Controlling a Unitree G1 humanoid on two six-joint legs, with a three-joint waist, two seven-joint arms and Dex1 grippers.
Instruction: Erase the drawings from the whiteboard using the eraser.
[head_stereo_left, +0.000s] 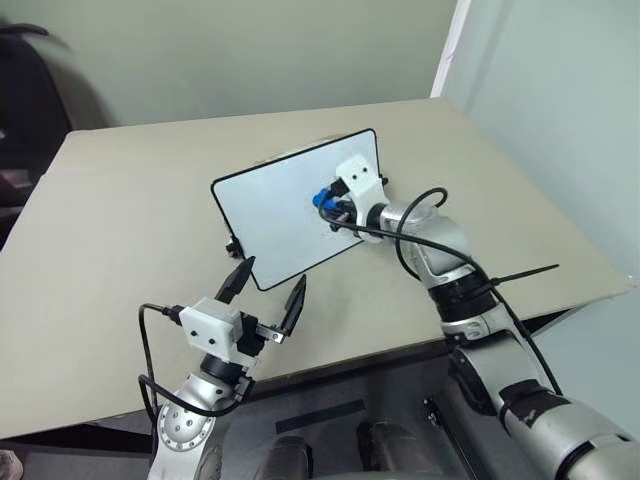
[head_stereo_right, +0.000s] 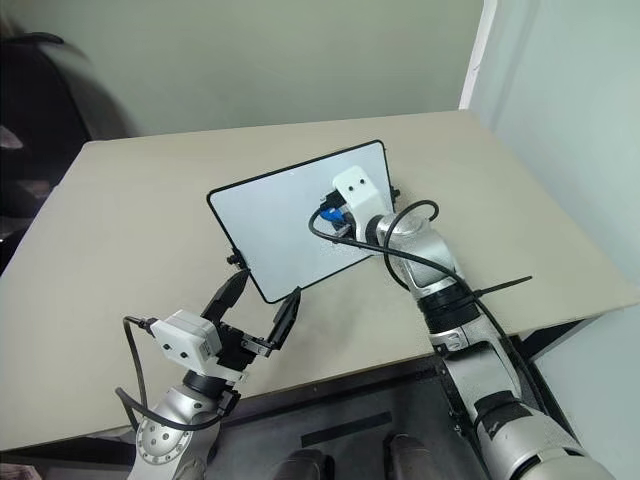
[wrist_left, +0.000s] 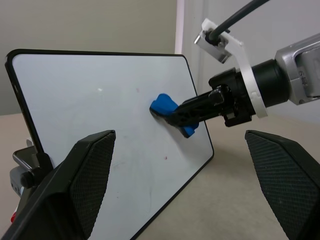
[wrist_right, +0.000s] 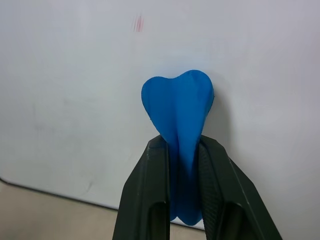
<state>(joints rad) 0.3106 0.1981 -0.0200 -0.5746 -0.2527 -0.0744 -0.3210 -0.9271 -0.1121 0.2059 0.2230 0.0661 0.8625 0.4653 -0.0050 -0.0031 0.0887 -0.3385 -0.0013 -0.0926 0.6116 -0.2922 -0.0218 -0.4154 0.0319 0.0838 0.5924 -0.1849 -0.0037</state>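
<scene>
Pictured mid-task on a beige worktop (head_stereo_left: 120, 220): right hand (head_stereo_left: 338, 207) clamped on the blue eraser (wrist_right: 179, 107), fingers squeezing the soft block so hard that it bulged into a heart shape, its tip pressed against the face of the whiteboard (head_stereo_left: 285, 205) towards the right end. Stood tilted on small black feet near the middle of the worktop, black frame all round. Left hand (head_stereo_left: 268, 295) held spread wide and empty just near of the board's near corner, touching nothing. Left of the drawings (wrist_right: 138, 23), apparently little: a faint red streak just beside the eraser in the right wrist view, plus one or two tiny red specks on the white in the left wrist view; too small to say more. Judged nearly done, with those last traces outstanding. Risks from here: the propped board sliding or tipping backwards under a firm push, with no hand bracing it; the deformed eraser squirming out of the pinch or folding over, letting the black fingers (wrist_right: 150, 190) scrape the surface instead; and a stroke passing beside the faint streak, leaving it behind.
</scene>
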